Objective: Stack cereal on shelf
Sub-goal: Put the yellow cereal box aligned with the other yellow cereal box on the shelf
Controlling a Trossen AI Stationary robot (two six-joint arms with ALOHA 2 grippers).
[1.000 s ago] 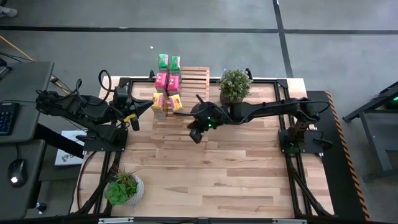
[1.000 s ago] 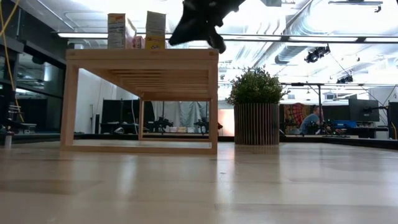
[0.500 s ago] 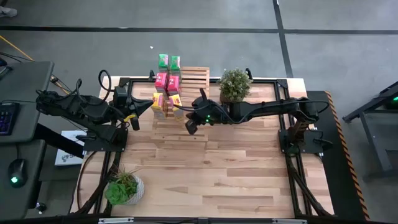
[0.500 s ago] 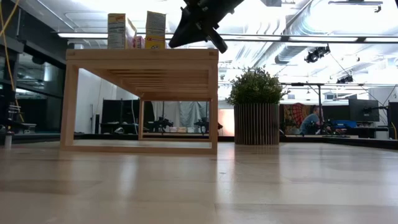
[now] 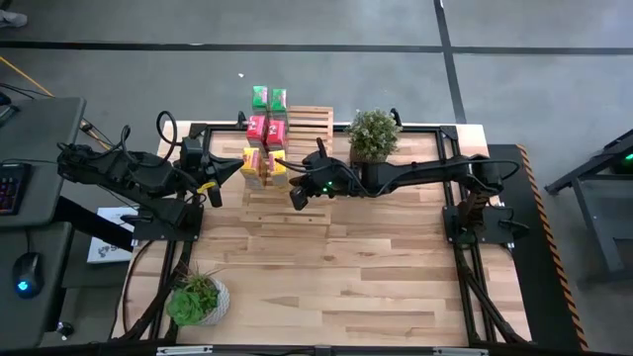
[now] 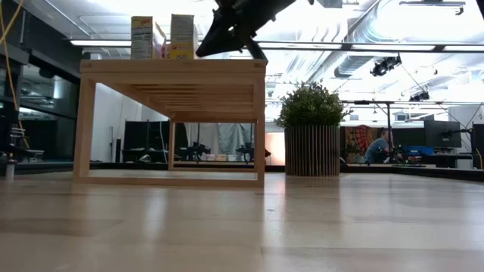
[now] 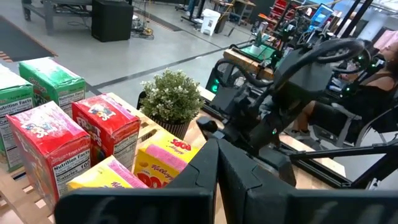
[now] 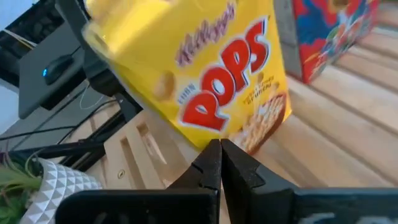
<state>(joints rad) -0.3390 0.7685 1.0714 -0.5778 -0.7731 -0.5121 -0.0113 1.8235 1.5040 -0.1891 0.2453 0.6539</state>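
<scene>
1. Where seen from above: right tool [image 5: 295, 196] closed, empty, just beside yellow cereal [image 5: 278, 165] on shelf [image 5: 310, 124]; nearer than left tool [image 5: 216, 184], also closed.
2. Low: boxes atop shelf.
3. Right wrist: yellow box straight ahead, tilted.

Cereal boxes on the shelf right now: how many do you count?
6, in three pairs down the shelf: green boxes at the far end, red boxes mid-shelf, yellow boxes nearest, by the right gripper. None looks hidden.
</scene>
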